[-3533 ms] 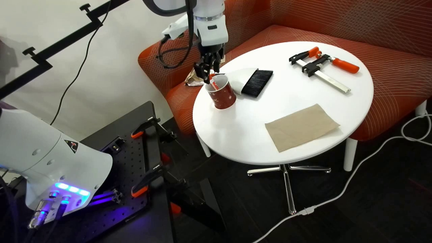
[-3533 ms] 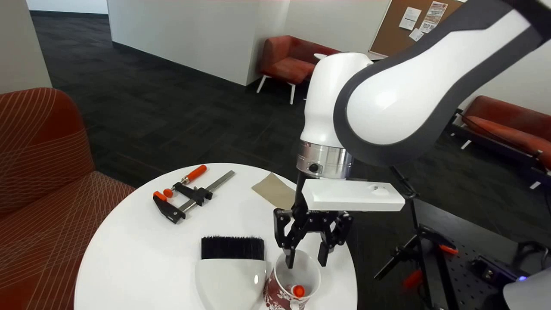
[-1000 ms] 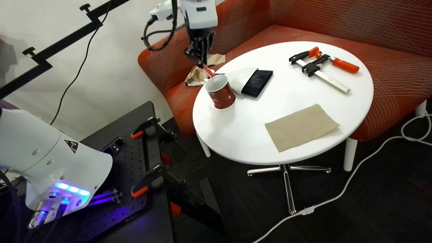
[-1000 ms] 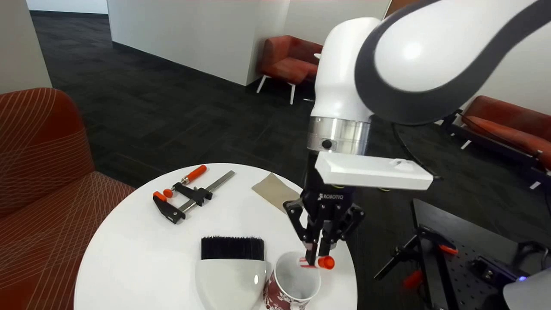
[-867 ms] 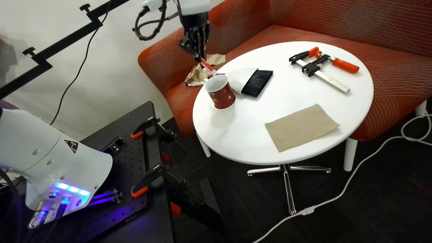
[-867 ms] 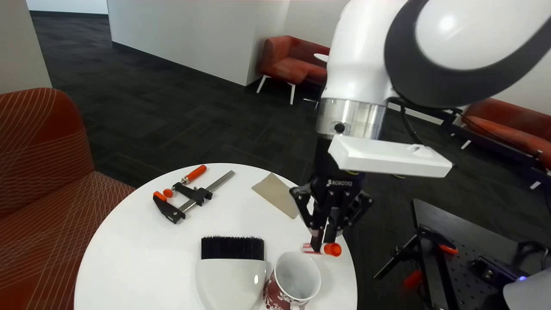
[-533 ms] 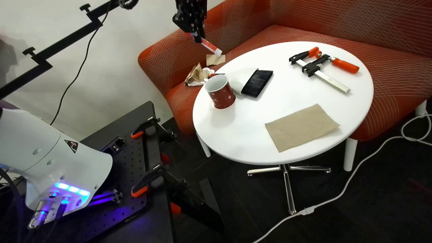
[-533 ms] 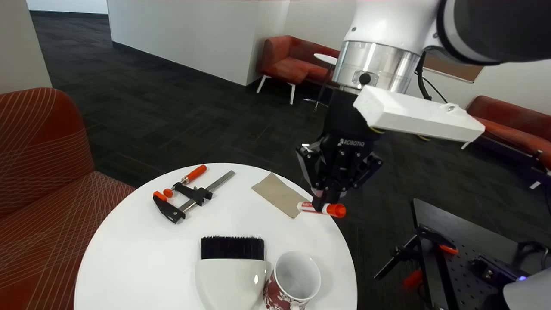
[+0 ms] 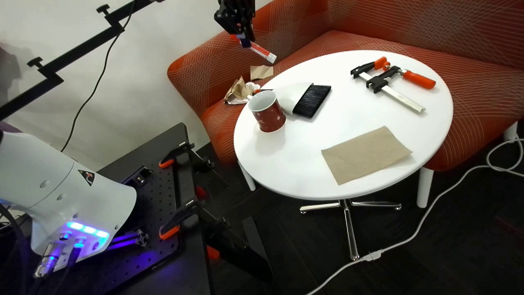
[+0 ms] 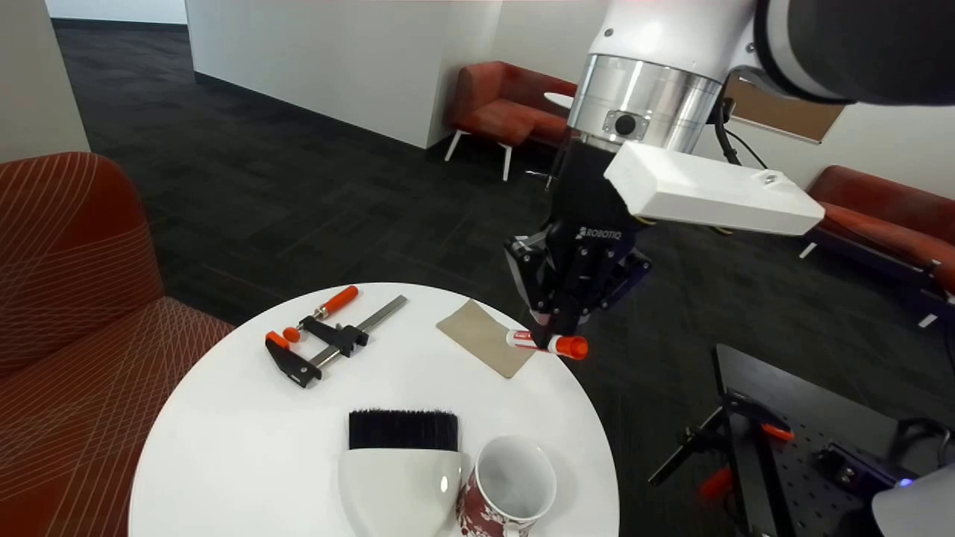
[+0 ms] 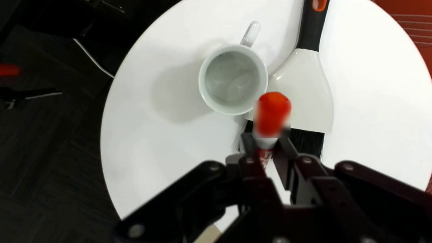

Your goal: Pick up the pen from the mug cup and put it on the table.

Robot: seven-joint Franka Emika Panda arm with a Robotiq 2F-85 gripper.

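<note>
The pen (image 10: 571, 347), a white marker with red print and an orange-red cap, is in the air with my gripper (image 10: 553, 334) shut around its middle. It lies slantwise across the fingertips; its white end (image 9: 271, 57) points down toward the table in an exterior view. From the wrist view, the cap (image 11: 272, 109) sticks out past the fingers (image 11: 285, 148). Below stands the mug cup (image 9: 270, 116), upright, dark red with a whitish inside; its inside (image 11: 233, 77) holds nothing that I can see. It rests near the edge of the round white table (image 9: 303, 168).
Beside the mug lies a white-and-black brush (image 11: 303, 91), close to touching it. An orange-and-black clamp (image 9: 387, 84) and a brown paper sheet (image 9: 366, 155) lie farther across the table. A rust-orange sofa (image 9: 409, 45) curves behind, with crumpled paper (image 9: 237, 92) on its seat.
Earlier my gripper hung open above the mug with the pen standing inside. It has since shut on the pen, pulled it out and risen well above the rim, shifting slightly in the last half second.
</note>
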